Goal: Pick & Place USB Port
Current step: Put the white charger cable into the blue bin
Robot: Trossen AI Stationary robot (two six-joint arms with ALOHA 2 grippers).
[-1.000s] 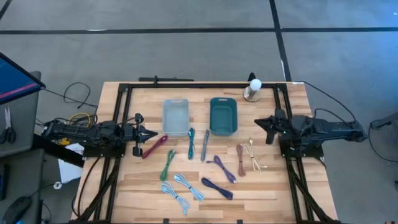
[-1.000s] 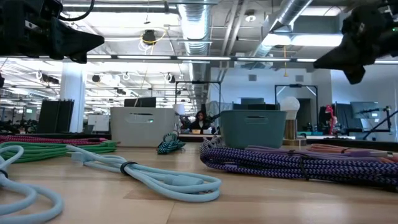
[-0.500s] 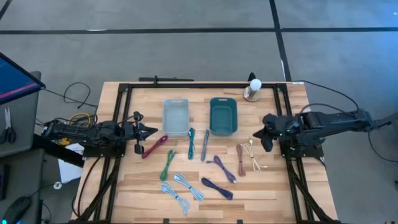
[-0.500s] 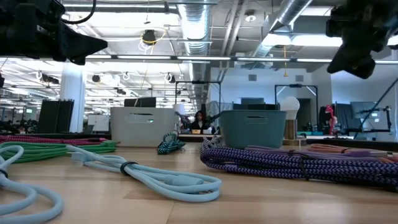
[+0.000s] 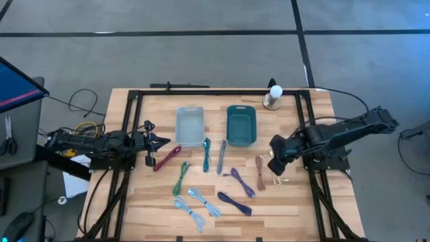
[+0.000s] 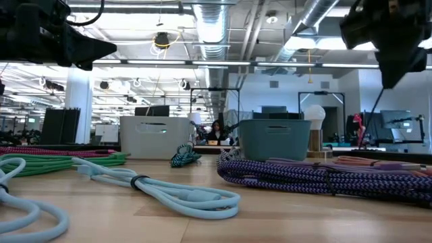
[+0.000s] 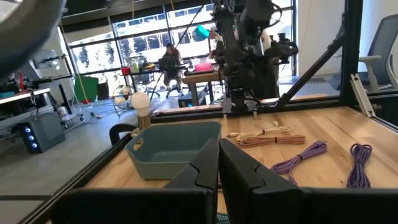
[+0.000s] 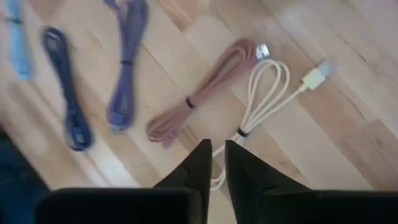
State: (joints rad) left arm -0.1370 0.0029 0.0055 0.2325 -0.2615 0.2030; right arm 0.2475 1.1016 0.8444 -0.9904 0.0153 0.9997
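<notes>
Our right gripper [image 5: 276, 150], fingers slightly open, hangs above the cream USB cable [image 8: 264, 102], which lies on the wooden table [image 5: 295, 202] touching the brown cable [image 8: 205, 90]. Purple cables [image 8: 127, 59] lie nearby. Two plastic bins, grey [image 5: 189, 126] and teal [image 5: 241, 124], stand close together. Our left gripper [image 5: 161, 142], fingers together, waits at the table's left edge.

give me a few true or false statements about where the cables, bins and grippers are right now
1. The right gripper hovers over the cream cable. True.
2. The left gripper holds the maroon cable. False: its jaws are shut on nothing, and the cable lies on the table.
3. The teal bin stands right of the clear bin in the high view. True.
4. A cable lies inside the teal bin. False: it looks empty.
5. The brown cable lies beside the cream cable. True.
</notes>
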